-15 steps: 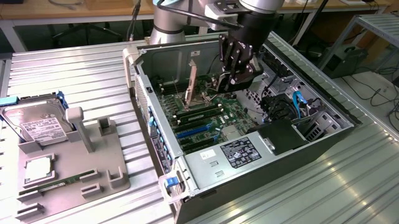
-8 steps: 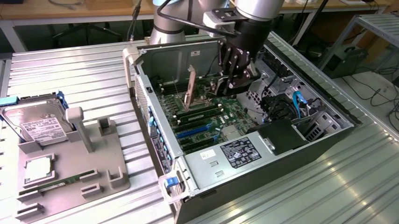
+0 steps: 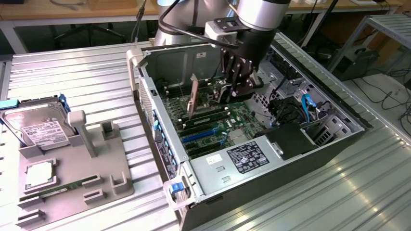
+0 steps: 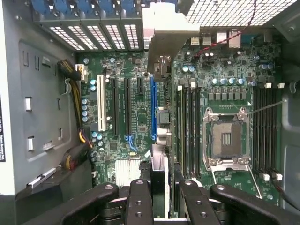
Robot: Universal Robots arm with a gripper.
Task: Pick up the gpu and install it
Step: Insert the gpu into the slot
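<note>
My gripper (image 3: 229, 93) reaches down into the open computer case (image 3: 149, 91) and is shut on the gpu (image 3: 207, 95). This is a thin dark green card held upright on its edge, with its metal bracket end toward the case's slotted rear wall. In the wrist view the gpu (image 4: 160, 161) runs edge-on away from my gripper (image 4: 161, 199), and its silvery bracket (image 4: 164, 28) lies by the rear slot covers. The card stands over the motherboard (image 4: 140, 117), just beside the long blue slot (image 4: 153, 108). Whether its lower edge touches the board I cannot tell.
A grey fixture plate (image 3: 96, 185) at the exterior view's left carries a hard drive (image 3: 40, 129), a processor (image 3: 38, 174) and a memory stick (image 3: 61, 187). Inside the case are the power supply (image 3: 247, 156), blue cables (image 3: 307, 107), the processor socket (image 4: 225, 140) and memory slots (image 4: 187, 131).
</note>
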